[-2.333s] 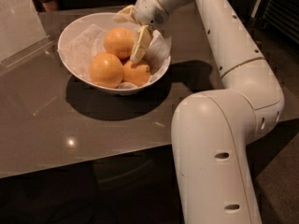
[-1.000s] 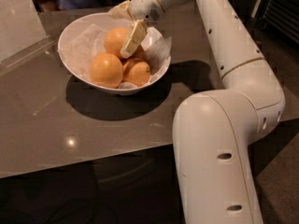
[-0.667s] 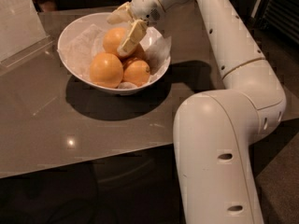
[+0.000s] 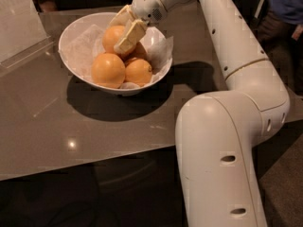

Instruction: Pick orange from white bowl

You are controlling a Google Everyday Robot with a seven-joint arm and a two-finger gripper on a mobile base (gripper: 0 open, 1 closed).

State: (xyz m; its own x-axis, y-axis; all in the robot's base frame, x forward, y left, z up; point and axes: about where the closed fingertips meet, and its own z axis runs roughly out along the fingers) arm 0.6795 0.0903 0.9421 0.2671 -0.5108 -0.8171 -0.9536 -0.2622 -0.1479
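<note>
- Our claw hangs over the back of the white bowl, tipped down, and it is closing on the orange
- We see one finger lying across the front of that orange, and the other finger tucked behind it, so the fruit sits between the two
- That orange is at the back of the bowl, a bit higher than the other fruit; we cannot tell if it is lifted clear or resting on them
- Just in front lie a big orange on the left and a smaller orange with a dark dot on the right, and these two touch
- Crumpled white paper lines the bowl under the fruit
- The bowl stands on a shiny brown table, and the white arm reaches in from the right
- We think the orange is round, smooth and a bit heavy, firm but a little squashy, so it could roll or slip out
- We think the best hold is across its fat middle, one finger on each side, snug but not so hard that it bruises
- We would lift it straight up, so it does not bump the others or drag the paper
</note>
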